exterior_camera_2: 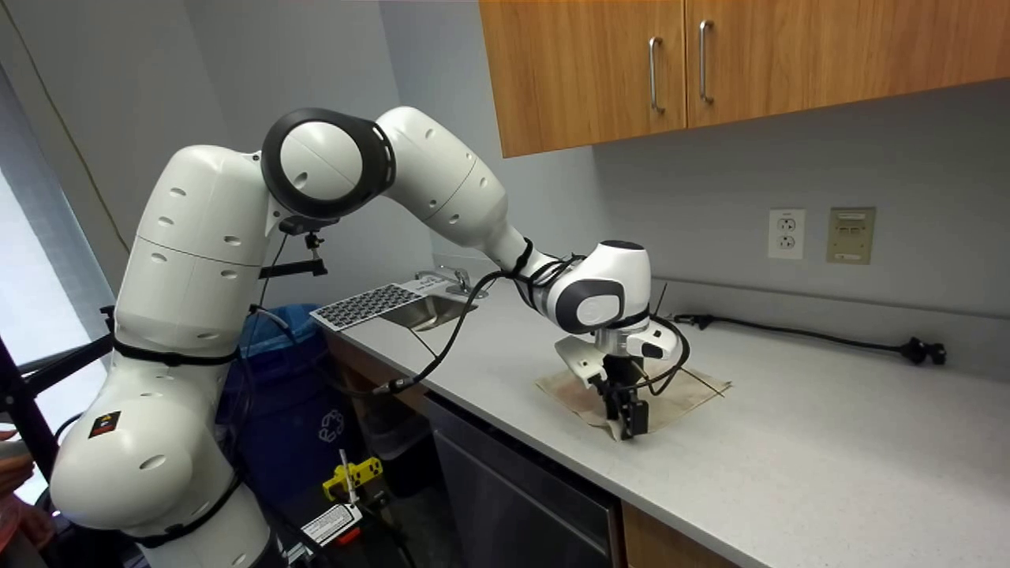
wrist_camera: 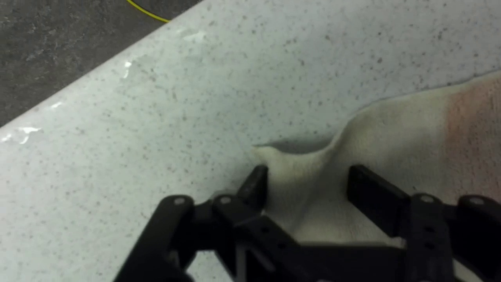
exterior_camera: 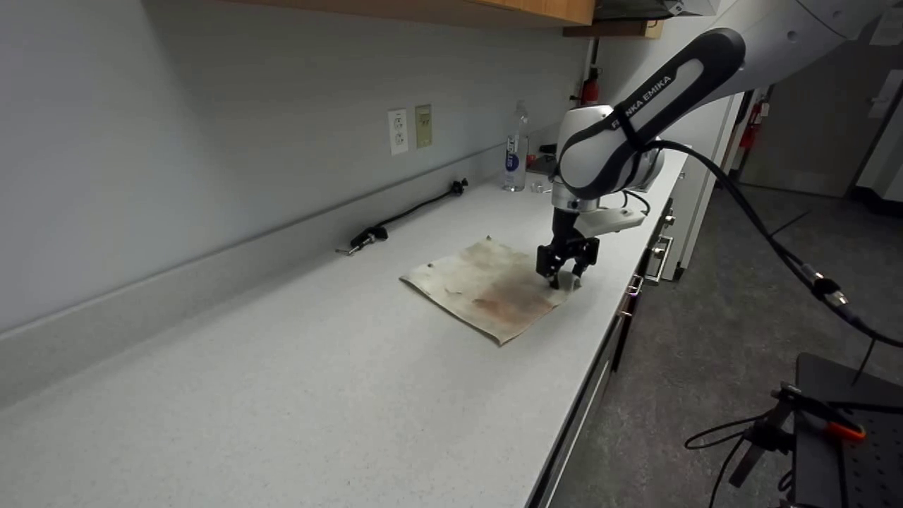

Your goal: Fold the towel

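Observation:
A beige towel with brownish-red stains lies mostly flat on the counter in both exterior views. My gripper points down at the towel's corner nearest the counter's front edge. In the wrist view the towel has a raised, wavy corner between my fingertips. The fingers stand apart, one at the corner's outer side and one over the cloth. The fold of cloth sits between them and is not pinched. In an exterior view the gripper hides part of the towel.
A black cable with clamp ends lies along the back wall. A clear water bottle stands at the far end. The sink is beyond the arm. Wooden cabinets hang above. The counter's front edge is near the gripper.

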Controlling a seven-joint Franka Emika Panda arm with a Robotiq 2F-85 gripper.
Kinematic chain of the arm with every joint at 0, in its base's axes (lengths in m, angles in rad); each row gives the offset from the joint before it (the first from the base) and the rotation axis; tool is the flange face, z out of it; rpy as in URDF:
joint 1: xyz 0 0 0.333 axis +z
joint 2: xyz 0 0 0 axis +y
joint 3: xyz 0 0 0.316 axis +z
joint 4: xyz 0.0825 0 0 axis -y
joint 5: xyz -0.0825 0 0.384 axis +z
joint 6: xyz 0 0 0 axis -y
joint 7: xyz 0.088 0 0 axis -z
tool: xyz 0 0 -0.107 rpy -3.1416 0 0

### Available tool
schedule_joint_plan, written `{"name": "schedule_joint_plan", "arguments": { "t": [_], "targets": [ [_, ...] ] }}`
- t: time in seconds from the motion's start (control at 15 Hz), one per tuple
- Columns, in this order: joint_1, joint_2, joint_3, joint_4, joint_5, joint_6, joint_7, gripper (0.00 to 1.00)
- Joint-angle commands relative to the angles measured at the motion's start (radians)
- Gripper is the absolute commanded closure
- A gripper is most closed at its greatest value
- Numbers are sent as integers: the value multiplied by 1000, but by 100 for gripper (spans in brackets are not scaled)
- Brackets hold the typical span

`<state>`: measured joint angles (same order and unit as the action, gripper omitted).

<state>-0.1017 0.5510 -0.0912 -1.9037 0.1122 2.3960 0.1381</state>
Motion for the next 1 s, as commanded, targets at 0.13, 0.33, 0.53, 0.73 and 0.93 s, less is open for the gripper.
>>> {"name": "schedule_joint_plan", "arguments": {
  "t": [0.13,0.33,0.53,0.73,0.93],
  "targets": [
    [16,36,-27,39,-27,-27,57,87],
    [21,21,-38,27,-39,-13,72,100],
    [27,-17,-55,4,-64,-20,84,98],
    [32,-50,-81,-9,-117,-39,89,98],
    [39,-78,-115,-16,-182,-35,113,98]
  ]
}}
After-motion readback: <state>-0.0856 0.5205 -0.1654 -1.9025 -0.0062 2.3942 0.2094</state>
